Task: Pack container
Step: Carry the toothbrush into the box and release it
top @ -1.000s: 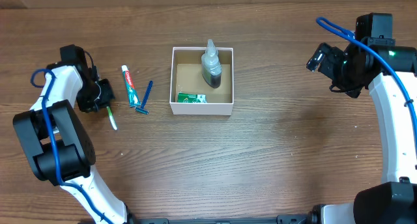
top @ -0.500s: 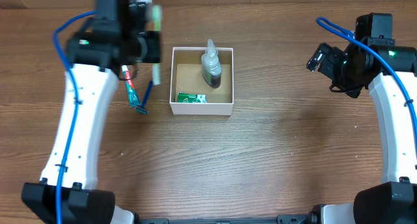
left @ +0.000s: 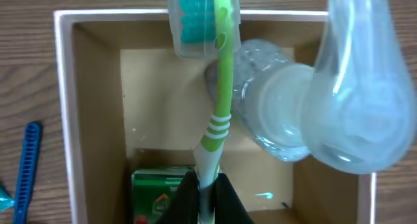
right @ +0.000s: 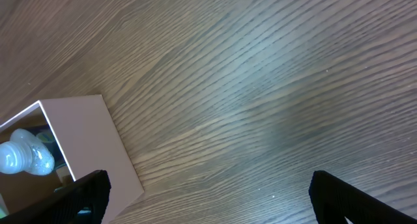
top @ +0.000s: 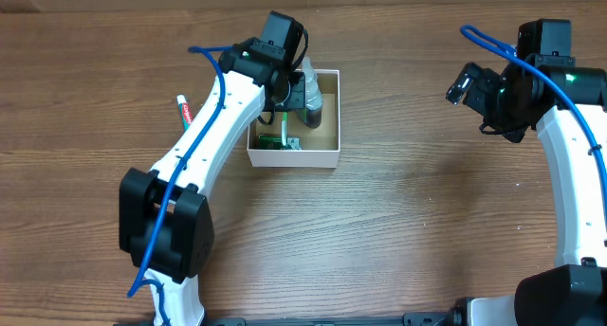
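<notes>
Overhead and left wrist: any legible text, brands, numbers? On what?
One brand name legible, in the overhead view.
Green packet: printed logo, too blurred to read.
Toothpaste tube: red and white print, reads "Colgate".
Clear bottle: no label shows.
Toothbrush: no text shows.

The bottle (left: 355, 87) looks blurred; the container (left: 65, 120) runs off the bottom edge.

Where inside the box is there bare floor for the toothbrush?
Inside the container, bare brown floor lies between its left wall, the green packet and the bottle. The bottle's side is crowded. The left pincer holds the toothbrush above.
</notes>
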### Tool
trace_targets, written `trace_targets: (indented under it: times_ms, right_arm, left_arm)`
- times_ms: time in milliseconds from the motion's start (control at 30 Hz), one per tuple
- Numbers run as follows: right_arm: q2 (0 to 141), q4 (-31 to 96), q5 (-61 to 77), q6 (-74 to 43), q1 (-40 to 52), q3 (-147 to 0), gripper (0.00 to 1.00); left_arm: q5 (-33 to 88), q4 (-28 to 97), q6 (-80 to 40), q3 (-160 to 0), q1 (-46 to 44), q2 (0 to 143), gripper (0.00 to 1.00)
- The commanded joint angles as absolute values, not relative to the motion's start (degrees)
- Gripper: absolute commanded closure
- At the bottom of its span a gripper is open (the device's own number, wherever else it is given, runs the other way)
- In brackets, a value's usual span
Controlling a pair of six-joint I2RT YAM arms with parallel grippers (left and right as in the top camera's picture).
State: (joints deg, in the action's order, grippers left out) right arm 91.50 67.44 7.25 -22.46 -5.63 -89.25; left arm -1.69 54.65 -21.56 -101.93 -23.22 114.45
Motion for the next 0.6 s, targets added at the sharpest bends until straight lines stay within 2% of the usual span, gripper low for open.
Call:
trace_targets:
  times_ms: [0,167,200,233,333,433,500,567]
  right_arm:
    - [91.0,67.2,7.2,-22.8,-5.7,-90.1,0.00]
    - [91.0,67.2,7.2,-22.8,-5.7,-90.1,0.00]
    - [91.0,67.2,7.2,-22.8,-5.7,-90.1,0.00]
    - [91.0,67.2,7.2,-22.8,-5.7,-90.1,0.00]
    - [91.0,67.2,7.2,-22.8,-5.7,-90.1,0.00]
    - [91.0,67.2,7.2,-22.8,-5.7,-90.1,0.00]
    - [91.0,67.2,7.2,-22.8,-5.7,-90.1,0.00]
    - [91.0,67.2,7.2,-22.8,-5.7,-90.1,0.00]
  left_arm:
    - [-8.0,55.5,-23.5,-102.4,-22.9,113.7,0.94]
    - [-8.1,56.1,-27.5,-102.4,-22.5,113.7,0.86]
    - [-8.1,56.2,-27.5,-102.4,-22.5,113.7,0.79]
    - [-8.1,56.4,-27.5,-102.4,-22.5,113.7,0.68]
    - [-7.9,57.6,-26.2,-102.6,-22.4,113.4,0.52]
    - [-7.6,62.4,-24.1,-105.8,-20.7,111.6,0.43]
    - [-7.3,66.0,-21.9,-108.7,-18.7,109.7,0.29]
    - [-7.4,68.9,-19.8,-110.7,-16.2,107.5,0.21]
